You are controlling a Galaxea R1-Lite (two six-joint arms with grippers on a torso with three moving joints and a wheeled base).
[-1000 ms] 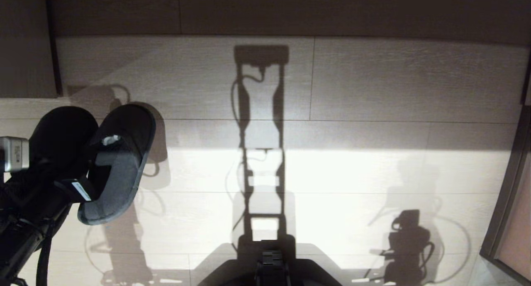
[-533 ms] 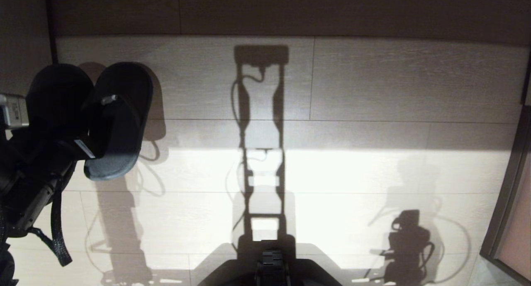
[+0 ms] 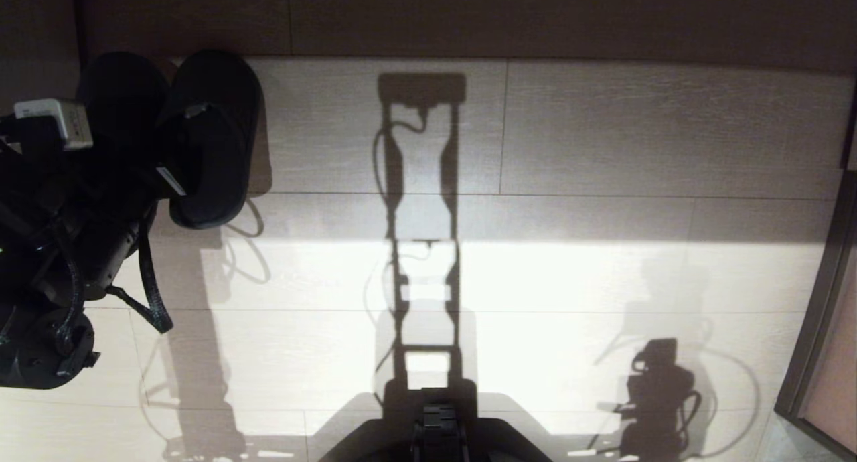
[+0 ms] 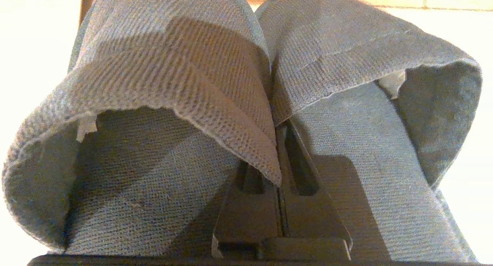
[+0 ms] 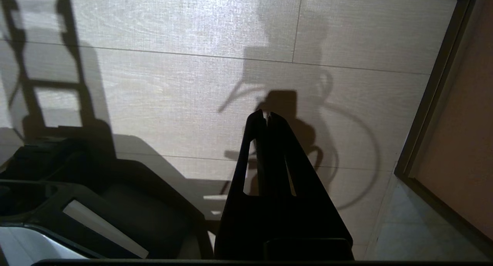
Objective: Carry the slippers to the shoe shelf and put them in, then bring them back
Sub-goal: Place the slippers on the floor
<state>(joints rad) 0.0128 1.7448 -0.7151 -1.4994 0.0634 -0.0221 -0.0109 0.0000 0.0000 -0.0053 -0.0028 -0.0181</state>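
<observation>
Two black fabric slippers hang side by side at the far left of the head view, one (image 3: 124,94) beside the other (image 3: 214,140), toes pointing away from me. My left gripper (image 3: 164,134) is shut on the slippers, pinching their two inner walls together. In the left wrist view the slippers' open heels (image 4: 154,85) (image 4: 346,65) fill the picture, and the left gripper (image 4: 278,142) has its tips buried between them. The toes reach a dark board (image 3: 469,20) running along the far side; I cannot tell whether that is the shoe shelf. My right gripper (image 5: 266,117) hangs shut and empty over the floor.
Pale wood-grain floor tiles (image 3: 602,268) spread ahead, crossed by the shadows of my torso and arms. A dark door frame (image 3: 813,301) stands at the right edge. My base (image 3: 435,435) shows at the bottom middle. A dark vertical panel (image 3: 40,20) closes the far left corner.
The left arm has carried the slippers away from me, toward the dark board at the far side. The grip is unchanged. The right arm and the scene have not moved.
</observation>
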